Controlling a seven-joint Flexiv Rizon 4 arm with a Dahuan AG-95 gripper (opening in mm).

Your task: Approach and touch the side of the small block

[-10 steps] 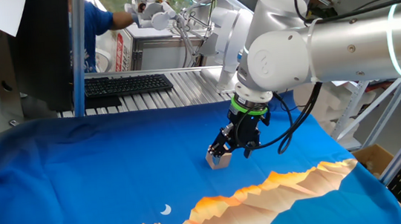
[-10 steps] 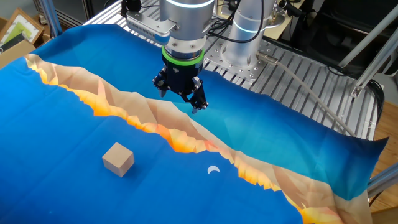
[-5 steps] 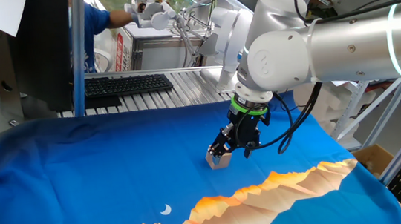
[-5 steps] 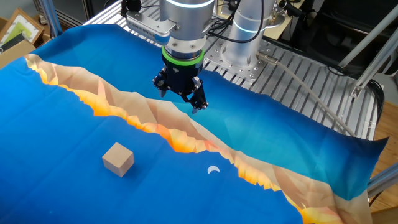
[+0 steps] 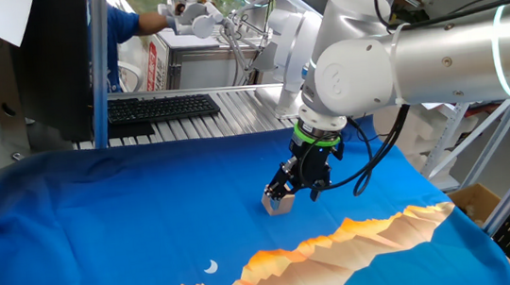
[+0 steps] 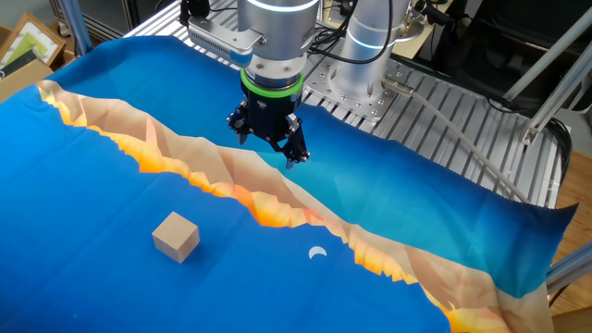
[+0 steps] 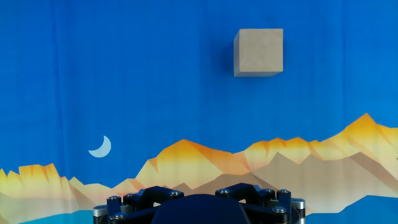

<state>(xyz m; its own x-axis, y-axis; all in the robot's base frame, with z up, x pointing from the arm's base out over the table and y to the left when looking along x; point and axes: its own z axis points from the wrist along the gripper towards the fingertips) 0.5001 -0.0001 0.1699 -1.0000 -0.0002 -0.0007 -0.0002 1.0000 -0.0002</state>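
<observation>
The small block (image 6: 176, 237) is a plain tan wooden cube. It lies on the blue part of the printed cloth (image 6: 102, 213). My gripper (image 6: 276, 153) hangs above the cloth near its orange mountain band, well apart from the block and empty. Its jaws are wide open. In one fixed view the block (image 5: 278, 203) shows just below and left of the gripper (image 5: 301, 192), but they do not touch. In the hand view the block (image 7: 258, 52) sits at the upper right. The gripper's dark body (image 7: 200, 208) fills the bottom edge.
A white moon mark (image 6: 317, 252) is printed on the cloth. A ribbed metal tabletop (image 6: 444, 120) and the arm's base (image 6: 370, 55) lie behind the cloth. A keyboard (image 5: 161, 108) and a monitor (image 5: 28, 62) stand past the far edge.
</observation>
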